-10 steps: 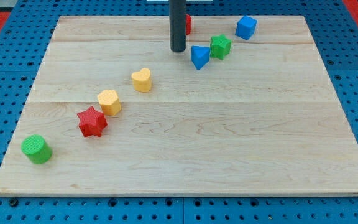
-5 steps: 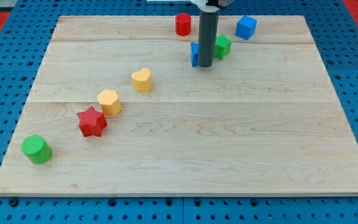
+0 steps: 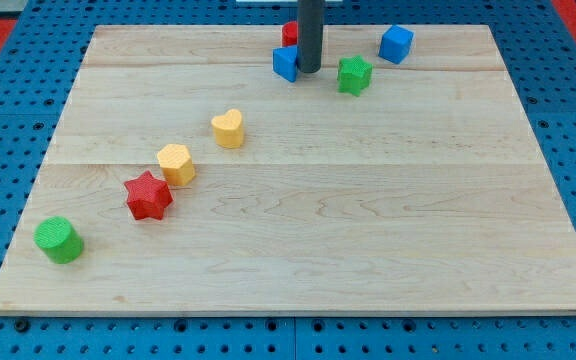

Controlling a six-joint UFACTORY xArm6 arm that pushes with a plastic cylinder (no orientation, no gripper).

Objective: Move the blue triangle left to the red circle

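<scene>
The blue triangle point(image 3: 285, 63) lies near the view's top centre, just below the red circle point(image 3: 290, 32), which the rod partly hides. My tip point(image 3: 309, 70) rests against the blue triangle's right side. The two blocks look close or touching; I cannot tell which.
A green star point(image 3: 354, 74) sits right of my tip, and a blue cube point(image 3: 396, 43) at the top right. A yellow heart point(image 3: 228, 128), a yellow hexagon point(image 3: 176, 163), a red star point(image 3: 148, 195) and a green cylinder point(image 3: 59, 239) run diagonally towards the bottom left.
My tip swung round to the blue triangle's right side and pushed it up and left, from beside the green star to just below the red circle.
</scene>
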